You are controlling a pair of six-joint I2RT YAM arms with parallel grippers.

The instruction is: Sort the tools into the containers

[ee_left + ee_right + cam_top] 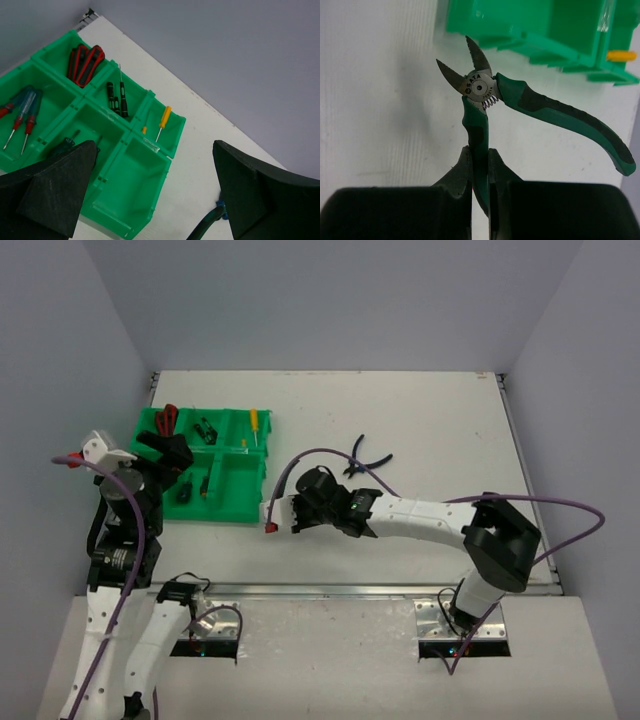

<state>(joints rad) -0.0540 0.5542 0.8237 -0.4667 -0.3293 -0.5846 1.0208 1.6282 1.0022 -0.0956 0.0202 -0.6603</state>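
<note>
My right gripper (pixel 479 155) is shut on one handle of the green-handled cutters (pixel 482 95) and holds them above the white table, cutter tips toward the green bin tray (pixel 530 25). In the top view this gripper (pixel 297 508) hovers just right of the tray (pixel 232 508). My left gripper (pixel 155 200) is open and empty above the tray's (pixel 125 225) left side. The tray holds red utility knives, black screwdrivers (pixel 119 97), a yellow screwdriver (pixel 164 119) and clear blue screwdrivers with red tips (pixel 22 115). Blue-handled pliers (pixel 363 461) lie on the table.
The tray's near right compartment (pixel 127 185) holds nothing. The held cutters' green handle (pixel 207 222) shows at the bottom of the left wrist view. Grey walls enclose the table on the left, back and right. The right arm (pixel 440 515) stretches across the table front.
</note>
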